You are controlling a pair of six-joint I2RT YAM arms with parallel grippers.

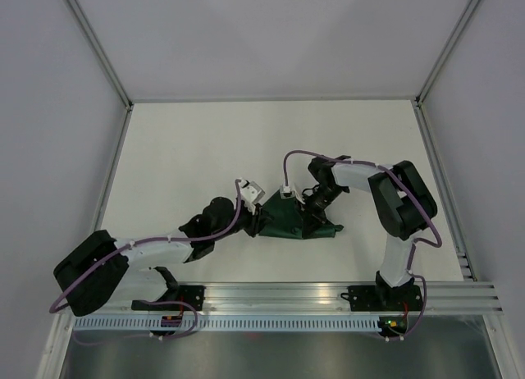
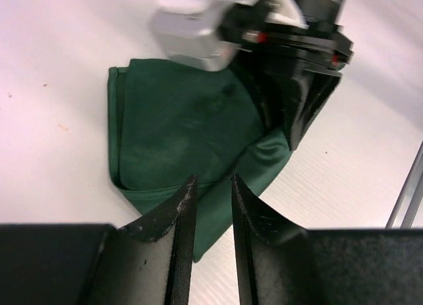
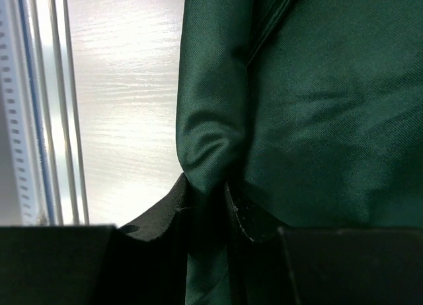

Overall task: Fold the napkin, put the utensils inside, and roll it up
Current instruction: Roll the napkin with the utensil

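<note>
Since the right gripper (image 3: 206, 189) pinches the dark green cloth napkin (image 1: 289, 219) on the worktop (image 1: 246, 141), the left gripper (image 2: 213, 186) hovering parted at its corner, a tug might drag the fold open.

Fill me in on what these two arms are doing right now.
Both arms are working on the dark green napkin, which lies folded into a compact shape on the table. The right gripper is pinching a bunched fold of the cloth between its fingers. The left gripper hovers at the napkin's near corner, jaws slightly apart with nothing between them. No utensil is visible in any view.
</note>
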